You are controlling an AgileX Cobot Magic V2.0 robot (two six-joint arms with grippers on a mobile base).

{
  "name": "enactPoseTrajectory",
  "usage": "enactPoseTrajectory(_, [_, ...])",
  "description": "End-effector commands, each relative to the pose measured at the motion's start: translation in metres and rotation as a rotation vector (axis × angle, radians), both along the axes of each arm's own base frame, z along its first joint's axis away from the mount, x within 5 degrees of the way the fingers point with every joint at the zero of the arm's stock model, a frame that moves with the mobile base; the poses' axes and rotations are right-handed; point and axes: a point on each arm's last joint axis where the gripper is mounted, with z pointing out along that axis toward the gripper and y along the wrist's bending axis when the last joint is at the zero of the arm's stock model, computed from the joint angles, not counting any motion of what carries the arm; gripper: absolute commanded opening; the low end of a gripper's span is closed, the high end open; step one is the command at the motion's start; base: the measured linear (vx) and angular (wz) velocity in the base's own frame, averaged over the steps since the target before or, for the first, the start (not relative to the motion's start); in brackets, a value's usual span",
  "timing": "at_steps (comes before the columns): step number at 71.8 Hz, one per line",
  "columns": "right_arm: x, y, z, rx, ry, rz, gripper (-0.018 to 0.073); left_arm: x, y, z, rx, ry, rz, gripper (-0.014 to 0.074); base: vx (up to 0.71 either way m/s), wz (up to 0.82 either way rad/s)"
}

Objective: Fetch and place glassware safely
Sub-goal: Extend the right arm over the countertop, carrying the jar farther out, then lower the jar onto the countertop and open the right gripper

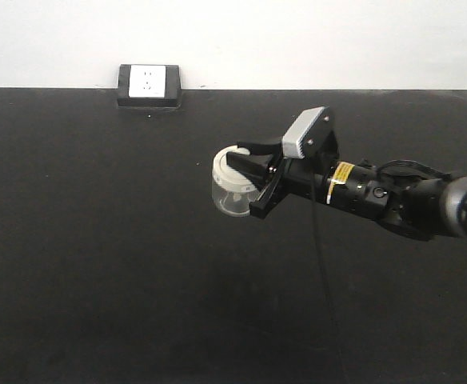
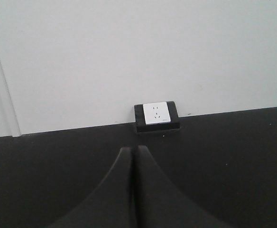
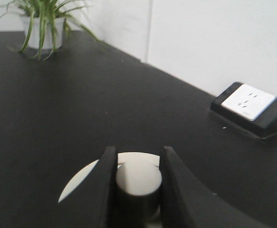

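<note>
a black socket box [image 1: 149, 85] sits against the white wall [image 1: 313, 40] at the dark table's [image 1: 97, 256] far edge; a potted plant [image 3: 44, 26] stands well apart.

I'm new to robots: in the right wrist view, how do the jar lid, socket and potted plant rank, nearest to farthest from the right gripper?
1. Jar lid: its knob is clamped between the fingers of the right gripper.
2. Socket: ahead on the right, by the wall.
3. Potted plant: far back, upper left.

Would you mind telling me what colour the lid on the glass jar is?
Cream-white; the lid of the glass jar shows best in the exterior front-facing view.
</note>
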Motion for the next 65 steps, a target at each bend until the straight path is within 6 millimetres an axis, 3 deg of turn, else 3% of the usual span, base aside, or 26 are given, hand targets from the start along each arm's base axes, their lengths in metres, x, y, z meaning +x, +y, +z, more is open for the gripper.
enactPoseTrajectory(1, [0.006,0.004,0.025,0.069,-0.112,0.062,-0.0001,-0.001,-0.001,0.015,-0.016,-0.096,-0.011,-0.0007,0.0,0.0])
enactPoseTrajectory(18, [0.021,0.008,0.0,0.062,-0.071,0.066,-0.0001,-0.001,-0.001,0.015,-0.016,-0.096,-0.011,-0.0007,0.0,0.0])
enactPoseTrajectory(41, [0.024,0.01,-0.032,0.06,-0.062,0.095,-0.0001,-0.001,-0.001,0.015,-0.016,-0.096,-0.011,-0.0007,0.0,0.0])
enactPoseTrajectory(65, [0.024,0.011,-0.038,0.064,-0.06,0.104,0.0,-0.001,-0.001,0.015,-0.016,-0.096,-0.011,-0.0007,0.0,0.0])
